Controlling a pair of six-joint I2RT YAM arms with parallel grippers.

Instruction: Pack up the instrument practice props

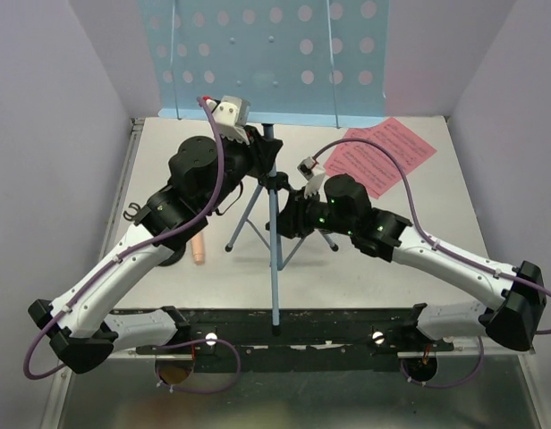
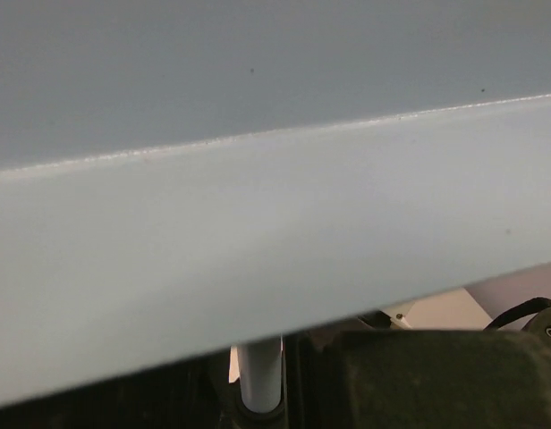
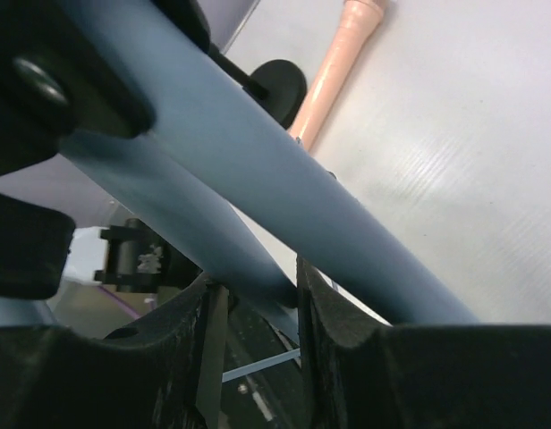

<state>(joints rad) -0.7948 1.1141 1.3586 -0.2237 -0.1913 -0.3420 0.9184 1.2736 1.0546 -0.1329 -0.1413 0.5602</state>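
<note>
Height along the music stand is what the coming move turns on. The stand is upright near the middle of the worktop, long axis vertical, with both arms on it at different levels. The left gripper sits high, right under the lip of the desk, with the thin pole straight ahead of its camera. Its fingers are a dark blur there, so I cannot tell whether they clasp the pole or merely flank it. The right gripper is low, at the spread of the tripod legs. Its fingers stand partly apart, and a pale-blue tube fills the gap, which looks like a pinch on that tube.

By this reading, folding or laying the stand down falls to the right arm, the nearer one to the legs, while the left steadies the top.

The stand is smooth painted metal in round slender tubes. Its desk is a flat sheet dotted with round holes, and the folded lip has a satin sheen.

The sheet-music pages are thin pink paper, lying flat toward the far right corner. The toy microphone is matte beige-pink plastic, lying on the left side by the left arm. Beside it is the glossy black mic stand.
</note>
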